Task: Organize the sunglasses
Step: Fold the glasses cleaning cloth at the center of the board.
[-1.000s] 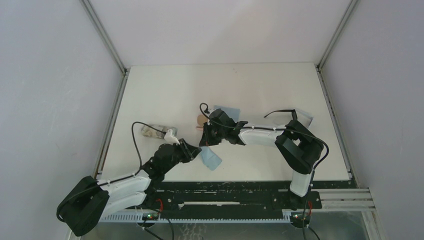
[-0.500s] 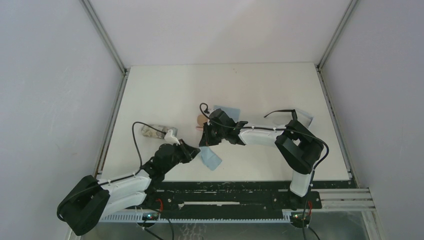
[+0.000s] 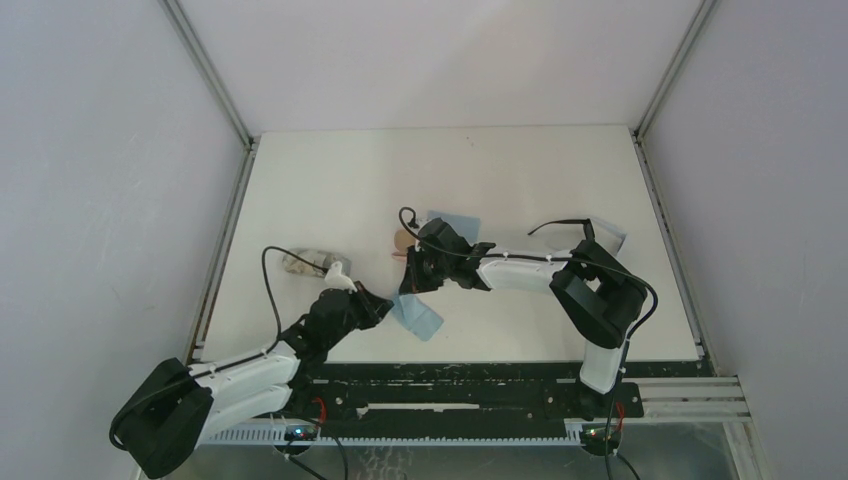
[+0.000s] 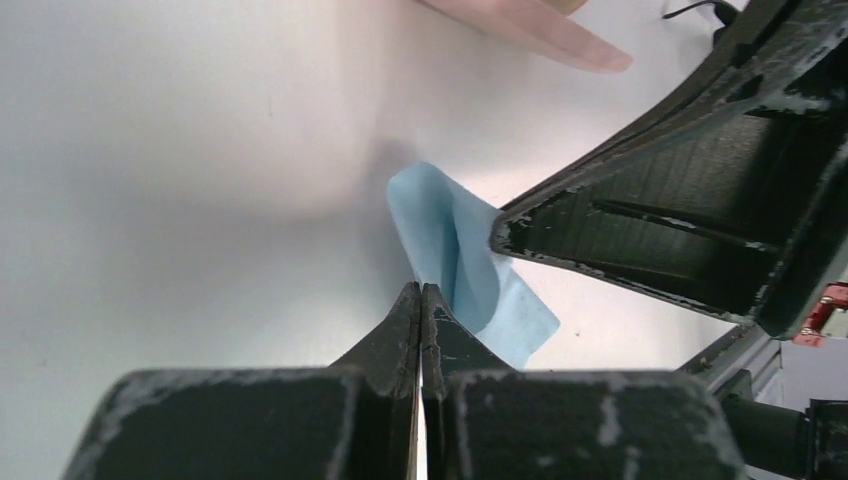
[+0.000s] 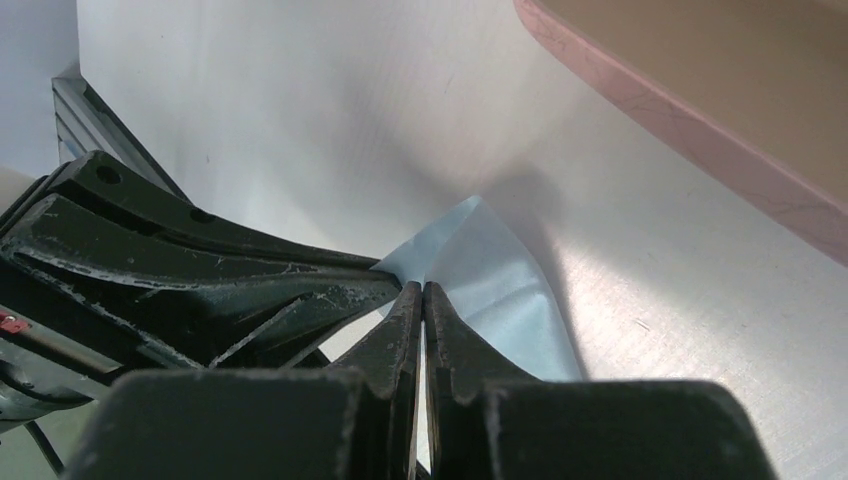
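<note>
Black sunglasses show in part at the right of the table, by my right arm. A light-blue cloth lies near the front middle of the table, one end lifted. My left gripper is shut, its tips pinching the cloth's left corner. My right gripper is shut on the cloth's upper edge, just behind the left one. The two sets of fingertips nearly touch. In the left wrist view my gripper shows closed jaws; in the right wrist view my gripper does too.
A pink case lies just beyond the right gripper, also in the right wrist view. A second blue cloth lies behind it. A grey-patterned case lies at the left. Another pale cloth lies at the right.
My left arm has drawn slightly left and toward its base, pulling the cloth's corner with it. The right arm has barely moved.
</note>
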### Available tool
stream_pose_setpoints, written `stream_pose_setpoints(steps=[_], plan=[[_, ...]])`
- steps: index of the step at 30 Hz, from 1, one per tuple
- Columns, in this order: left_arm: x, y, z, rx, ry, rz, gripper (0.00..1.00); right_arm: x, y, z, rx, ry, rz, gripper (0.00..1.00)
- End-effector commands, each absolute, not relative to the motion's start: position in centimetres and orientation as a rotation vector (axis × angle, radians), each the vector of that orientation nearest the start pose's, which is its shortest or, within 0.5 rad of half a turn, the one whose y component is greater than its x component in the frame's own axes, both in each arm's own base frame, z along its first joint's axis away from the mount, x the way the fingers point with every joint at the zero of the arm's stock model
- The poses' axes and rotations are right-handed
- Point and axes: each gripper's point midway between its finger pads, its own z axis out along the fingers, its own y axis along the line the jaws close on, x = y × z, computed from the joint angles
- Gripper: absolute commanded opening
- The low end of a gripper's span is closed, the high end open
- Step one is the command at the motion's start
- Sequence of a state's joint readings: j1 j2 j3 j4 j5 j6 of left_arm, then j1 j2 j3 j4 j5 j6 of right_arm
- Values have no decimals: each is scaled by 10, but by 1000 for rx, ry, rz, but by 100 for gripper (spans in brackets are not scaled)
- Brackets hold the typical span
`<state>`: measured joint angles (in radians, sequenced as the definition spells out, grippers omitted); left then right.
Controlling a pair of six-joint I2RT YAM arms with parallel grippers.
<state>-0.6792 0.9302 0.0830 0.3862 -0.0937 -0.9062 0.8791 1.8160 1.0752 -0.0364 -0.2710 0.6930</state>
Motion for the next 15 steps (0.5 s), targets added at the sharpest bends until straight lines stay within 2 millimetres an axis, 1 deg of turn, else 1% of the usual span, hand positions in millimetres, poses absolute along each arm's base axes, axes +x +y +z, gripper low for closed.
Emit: stream_pose_setpoints(steps=[1, 6, 9, 15], plan=[[221, -186, 56, -341, 2099, -840, 0, 237, 394, 73, -401, 2507, 1009, 0], [222, -183, 57, -348, 2100, -821, 0, 238, 386, 73, -406, 2510, 962, 0], [224, -184, 63, -324, 2095, -815, 0, 241, 379, 76, -408, 2505, 912, 0], [227, -198, 85, -200, 2070, -855, 0, 245, 367, 83, -425, 2482, 837, 0]])
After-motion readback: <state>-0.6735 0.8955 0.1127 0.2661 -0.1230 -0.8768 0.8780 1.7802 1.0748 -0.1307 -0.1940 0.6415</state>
